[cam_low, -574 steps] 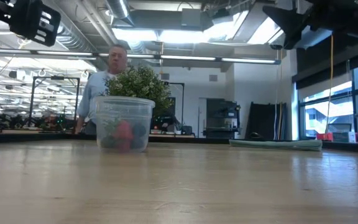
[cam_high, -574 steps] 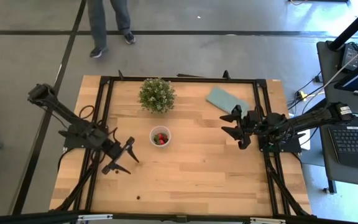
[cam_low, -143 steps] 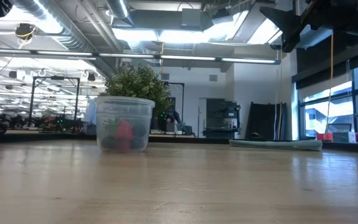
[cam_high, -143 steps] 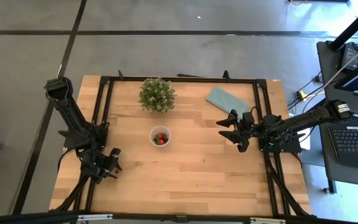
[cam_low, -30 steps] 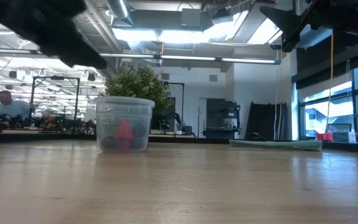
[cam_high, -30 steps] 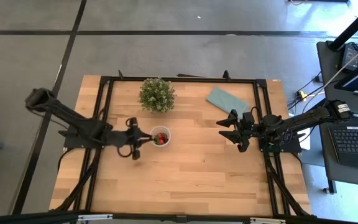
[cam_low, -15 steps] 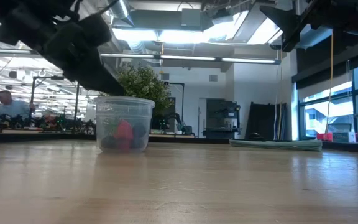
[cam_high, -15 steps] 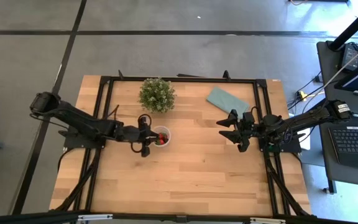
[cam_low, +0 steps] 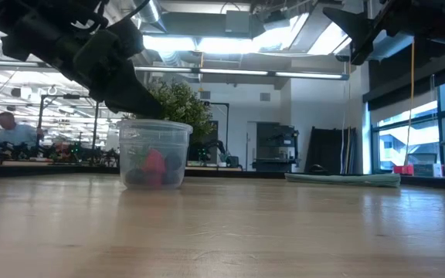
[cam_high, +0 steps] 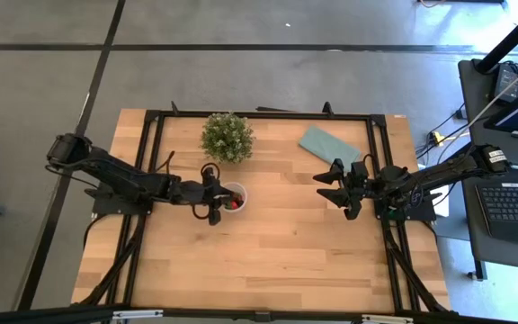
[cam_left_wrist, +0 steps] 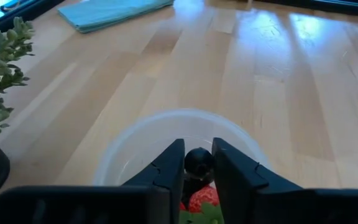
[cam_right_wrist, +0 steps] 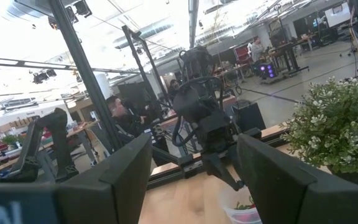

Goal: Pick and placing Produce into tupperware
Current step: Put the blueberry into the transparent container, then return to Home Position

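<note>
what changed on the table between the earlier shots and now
The left gripper swung from the table's left front up over the small clear plastic cup, carrying a dark berry between its fingers. The right gripper, bushy green potted plant and teal cloth stayed put.

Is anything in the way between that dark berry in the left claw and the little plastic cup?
Nothing visible. The left gripper holds the dark berry right above the open cup, with strawberries and dark berries below.

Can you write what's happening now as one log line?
left end effector: over small round clear plastic cup, dark blackberry between fingers | right end effector: open, waiting beside teal cloth
</note>
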You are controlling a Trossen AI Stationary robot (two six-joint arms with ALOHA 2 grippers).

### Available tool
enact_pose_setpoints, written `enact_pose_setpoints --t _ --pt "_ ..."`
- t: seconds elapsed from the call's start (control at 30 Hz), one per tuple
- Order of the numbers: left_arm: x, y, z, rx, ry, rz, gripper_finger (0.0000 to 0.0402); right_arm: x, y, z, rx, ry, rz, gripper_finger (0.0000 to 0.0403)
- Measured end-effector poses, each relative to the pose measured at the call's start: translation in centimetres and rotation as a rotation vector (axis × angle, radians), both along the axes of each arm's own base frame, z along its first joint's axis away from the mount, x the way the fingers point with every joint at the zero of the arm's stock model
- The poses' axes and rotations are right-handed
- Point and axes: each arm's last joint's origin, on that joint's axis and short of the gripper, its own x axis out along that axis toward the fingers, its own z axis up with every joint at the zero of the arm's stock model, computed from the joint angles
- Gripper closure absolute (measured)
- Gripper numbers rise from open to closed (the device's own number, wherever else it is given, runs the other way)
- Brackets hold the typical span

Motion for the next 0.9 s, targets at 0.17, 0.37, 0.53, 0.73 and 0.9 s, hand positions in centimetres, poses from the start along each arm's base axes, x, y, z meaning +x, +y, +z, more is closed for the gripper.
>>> enact_pose_setpoints --t 0.17,0.37,0.53,0.73,0.9 --pt "0.0 0.0 0.0 0.000 0.000 -0.001 0.0313 0.0 0.0 0.0 0.000 0.000 0.000 0.0164" --pt "0.1 -0.1 0.2 -0.015 -0.023 -0.018 0.0286 0.0 0.0 0.0 -0.001 0.000 0.000 0.0164" --pt "0.4 -0.2 0.8 -0.035 -0.096 -0.028 0.0236 0.0 0.0 0.0 -0.001 0.000 0.000 0.0164" --pt "0.3 -0.1 0.7 -0.052 -0.094 0.026 0.0190 0.0 0.0 0.0 0.000 0.000 0.001 0.0164" --pt "0.0 -0.1 2.9 -0.091 -0.237 0.017 0.0181 0.0 0.0 0.0 -0.004 0.000 -0.001 0.0164"
